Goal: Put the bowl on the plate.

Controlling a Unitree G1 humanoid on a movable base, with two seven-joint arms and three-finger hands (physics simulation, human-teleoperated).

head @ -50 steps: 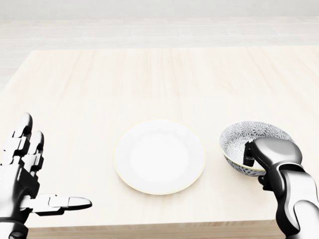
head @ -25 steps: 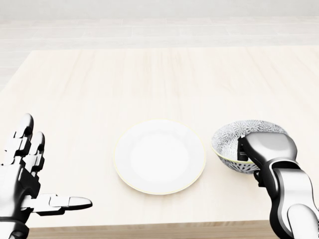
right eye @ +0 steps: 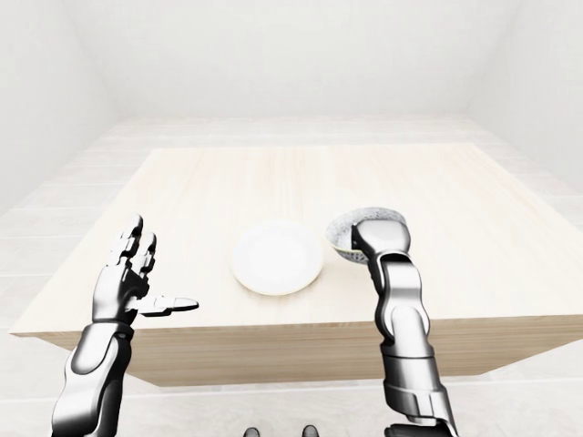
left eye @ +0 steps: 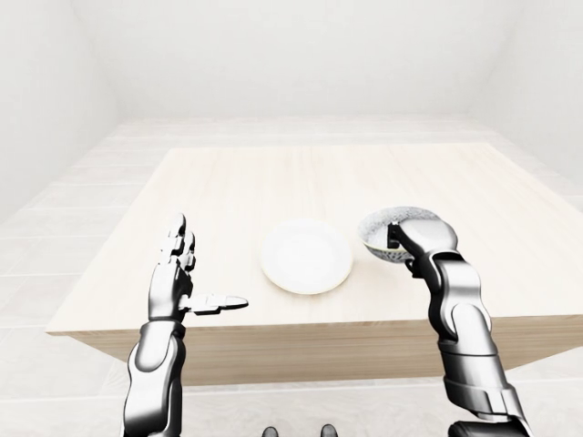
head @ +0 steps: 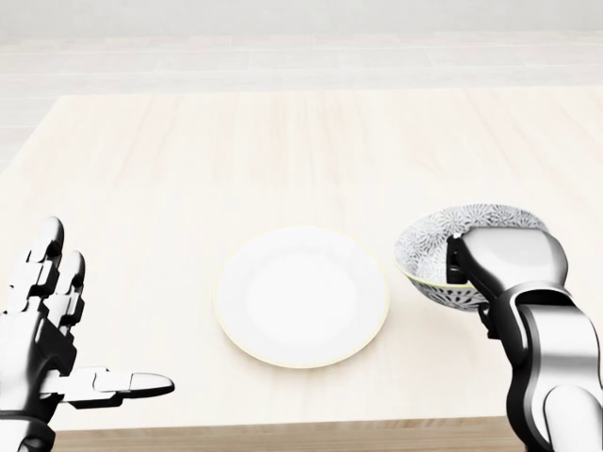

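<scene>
Right hand (head: 506,266): I read its fingers (head: 459,274) as clamped on the bowl (head: 433,250). One dark finger hooks down inside the rim and the rest of the hand wraps over the rim's outer side, so the wall of the bowl is pinched between them. The grip sits on the bowl's right-hand edge in the head view. The open mouth of the bowl extends to the left of those fingers and tips slightly toward the camera, showing the grey patterned interior. I cannot tell whether the bowl's base touches the tabletop (head: 283,141) or hangs just above it.

Further left of the right fingers lies the plate (head: 301,295) — white, flat on the tabletop, nothing on it. The bowl's rim is just beside the plate's right edge, with a narrow strip of wood showing between them in the head view.

Left hand (head: 42,331): fingers apart, holding nothing. Two fingers (head: 44,247) stand upward and the thumb points sideways toward the plate. The plate is well apart from that thumb tip, off to its right.

Outward from both hands, the pale wooden tabletop runs to its upper edge in the head view. The eye views show a light tiled floor (left eye: 55,228) around it.
</scene>
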